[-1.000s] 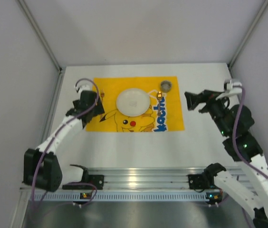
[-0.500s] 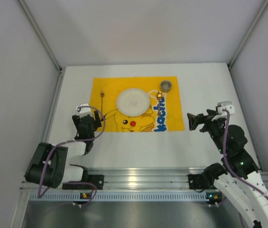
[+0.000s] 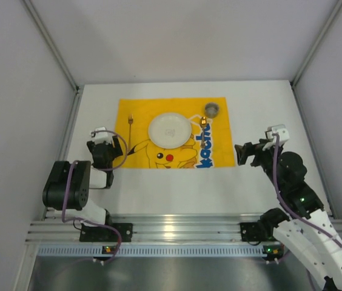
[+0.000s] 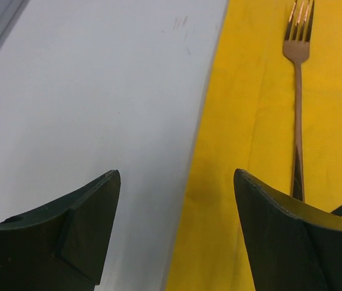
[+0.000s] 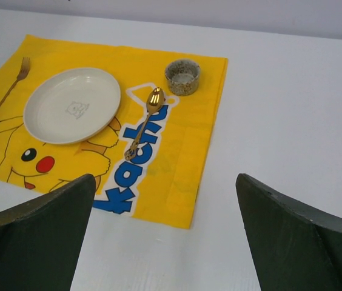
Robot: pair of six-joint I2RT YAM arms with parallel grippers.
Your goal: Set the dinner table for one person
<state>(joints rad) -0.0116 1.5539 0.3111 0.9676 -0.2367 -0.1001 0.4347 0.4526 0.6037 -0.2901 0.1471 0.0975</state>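
The white table (image 3: 262,109) fills the top view. The yellow mat (image 3: 222,121) lies on it toward 12 o'clock. Our left gripper (image 4: 176,182) hangs close over the mat's edge at about 8 o'clock, jaws apart, holding nothing. Our right gripper (image 5: 165,182) is off the mat at about 4 o'clock, jaws wide apart, empty too. The plate (image 3: 170,129) sits in the middle of the mat. From the plate, the bowl (image 3: 211,110) is at 2 o'clock, the spoon (image 5: 144,124) at 3 o'clock and the fork (image 4: 298,109) at 9 o'clock.

We think everything is laid out, so the job now is to get our arms clear. We should lift the left gripper straight up, not slide it, so it does not catch the mat or bump the fork. We should keep the right one off the mat.
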